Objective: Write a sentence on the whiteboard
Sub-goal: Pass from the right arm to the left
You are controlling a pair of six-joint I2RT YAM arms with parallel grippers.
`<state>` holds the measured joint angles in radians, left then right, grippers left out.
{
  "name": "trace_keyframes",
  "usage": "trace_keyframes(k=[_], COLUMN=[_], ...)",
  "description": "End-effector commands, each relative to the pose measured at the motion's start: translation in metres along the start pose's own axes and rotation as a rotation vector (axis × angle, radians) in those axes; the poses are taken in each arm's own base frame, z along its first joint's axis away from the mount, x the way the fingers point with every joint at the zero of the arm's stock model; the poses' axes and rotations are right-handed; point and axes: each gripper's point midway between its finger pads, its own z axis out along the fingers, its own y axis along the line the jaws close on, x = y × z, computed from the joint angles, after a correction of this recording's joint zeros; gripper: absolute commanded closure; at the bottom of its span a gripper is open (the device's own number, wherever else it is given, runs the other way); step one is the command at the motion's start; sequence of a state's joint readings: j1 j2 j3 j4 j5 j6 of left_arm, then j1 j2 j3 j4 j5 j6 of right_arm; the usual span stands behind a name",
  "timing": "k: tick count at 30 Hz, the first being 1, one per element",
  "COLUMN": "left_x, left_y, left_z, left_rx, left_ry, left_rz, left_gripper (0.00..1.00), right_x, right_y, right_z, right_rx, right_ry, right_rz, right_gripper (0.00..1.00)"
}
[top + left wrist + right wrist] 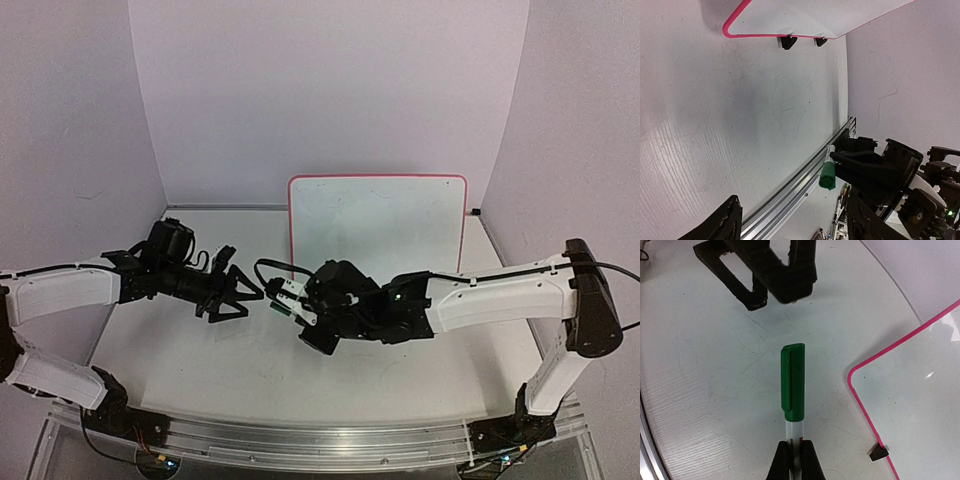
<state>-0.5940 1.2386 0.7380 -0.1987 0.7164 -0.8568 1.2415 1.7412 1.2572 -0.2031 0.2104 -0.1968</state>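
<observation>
Under whiteboard [790, 17], wrist-view only: clip feet [787, 42]

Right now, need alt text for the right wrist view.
The right gripper clamps a capped green marker by its clear barrel, cap pointing at the open left gripper ahead. A corner of the red-framed whiteboard, blank here, shows at right.
</observation>
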Motion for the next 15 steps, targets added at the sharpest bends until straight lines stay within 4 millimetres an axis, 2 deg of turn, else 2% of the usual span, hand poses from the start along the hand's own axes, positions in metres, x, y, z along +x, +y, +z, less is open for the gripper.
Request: trace_keyframes(k=[1,10,15], left_x=[0.0,0.008,0.009], left_y=[-0.017,-0.038,-0.044], left_z=[0.008,0.023,0.026], left_rx=[0.051,0.101,0.125], left_ry=[0.028,0.065,0.072], left_rz=[0.003,0.033,0.032], left_gripper=[0.35,0.33,0.46], right_x=[-0.027,-0.035,-0.039], right_y=[-0.004,0.006,0.008], right_z=[-0.013,-0.011,-0.012], right_rx=[0.053,0.049,0.051], right_ry=[-0.056,-0.065,-0.073], right_rz=[-0.038,-0.076,-0.08], right_gripper=[1.0,1.0,1.0])
